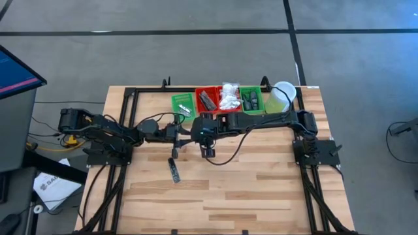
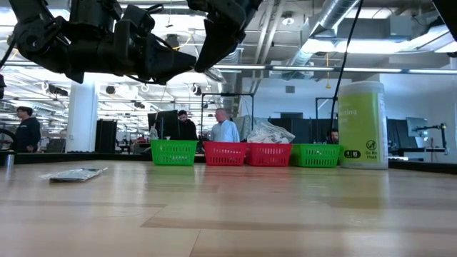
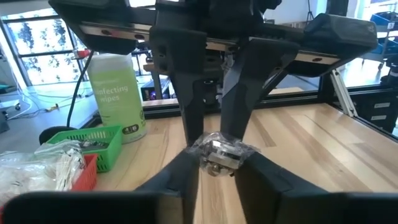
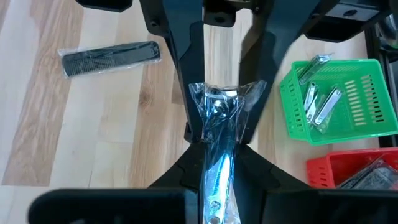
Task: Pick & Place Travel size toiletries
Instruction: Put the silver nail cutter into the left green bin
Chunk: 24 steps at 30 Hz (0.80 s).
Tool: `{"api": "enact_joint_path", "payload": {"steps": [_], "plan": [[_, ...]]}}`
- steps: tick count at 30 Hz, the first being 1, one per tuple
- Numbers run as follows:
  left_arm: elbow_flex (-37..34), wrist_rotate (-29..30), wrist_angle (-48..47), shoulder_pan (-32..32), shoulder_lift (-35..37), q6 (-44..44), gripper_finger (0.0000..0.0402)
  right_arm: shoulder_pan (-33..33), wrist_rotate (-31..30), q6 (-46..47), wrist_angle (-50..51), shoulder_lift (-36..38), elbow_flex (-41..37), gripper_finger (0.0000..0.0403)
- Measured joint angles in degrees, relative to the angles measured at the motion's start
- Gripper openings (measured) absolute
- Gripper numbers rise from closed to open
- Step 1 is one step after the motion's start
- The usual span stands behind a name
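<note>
Both grippers meet in mid-air over the middle of the table, left gripper [image 1: 185, 135] coming from the left and right gripper [image 1: 194, 132] from the right. Between them is a clear packet [image 4: 221, 115] with a small silver clipper inside, also seen end-on as the packet [image 3: 219, 152] in the left wrist view. Only the right gripper is shut on it. A black comb in a clear sleeve [image 1: 174, 170] lies flat on the wood nearer the near edge. The comb [image 2: 75, 173] also shows in the low view. My left gripper [image 3: 217, 169] is closing on the packet's far end [image 3: 208, 155] between its two fingers, level, coming from the table's left. The packet is lifted clear of the table. My right gripper [image 4: 217, 152] pinches the same packet at its narrowed middle [image 4: 217, 140], coming from the right. The packet runs along the fingers and back between them toward the wrist [image 4: 214, 199]. Its flared end [image 4: 233, 93] sticks out past the fingertips.
Along the far edge stands a row of small trays: a green tray with silver clippers [image 1: 183, 104], a red tray [image 1: 209, 99], a red tray with white packets [image 1: 230, 96] and a green tray [image 1: 251, 99]. A tall pale green cylinder [image 1: 282, 96] stands beside them. People stand in the room beyond.
</note>
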<state>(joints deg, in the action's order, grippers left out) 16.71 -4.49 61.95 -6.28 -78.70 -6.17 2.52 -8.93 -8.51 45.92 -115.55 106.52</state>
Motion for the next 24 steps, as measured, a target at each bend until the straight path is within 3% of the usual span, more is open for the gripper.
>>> {"api": "enact_joint_path", "payload": {"steps": [4, 10, 24], "plan": [[0.0, 0.0, 0.0, 0.0, 0.0, -0.5, 0.0043, 0.0, 0.1, 0.3, -0.1, 0.0, 0.0, 0.0046], [0.0, 0.2, -0.4, 0.0, 0.0, -1.1, 0.0042, -0.1, 0.1, -0.7, -1.6, 0.1, -1.3, 0.0066], [0.2, 0.6, 0.2, 0.0, 0.0, -0.3, 0.0042, -1.7, 0.3, -0.7, -1.3, 0.3, -1.9, 0.0161]]}}
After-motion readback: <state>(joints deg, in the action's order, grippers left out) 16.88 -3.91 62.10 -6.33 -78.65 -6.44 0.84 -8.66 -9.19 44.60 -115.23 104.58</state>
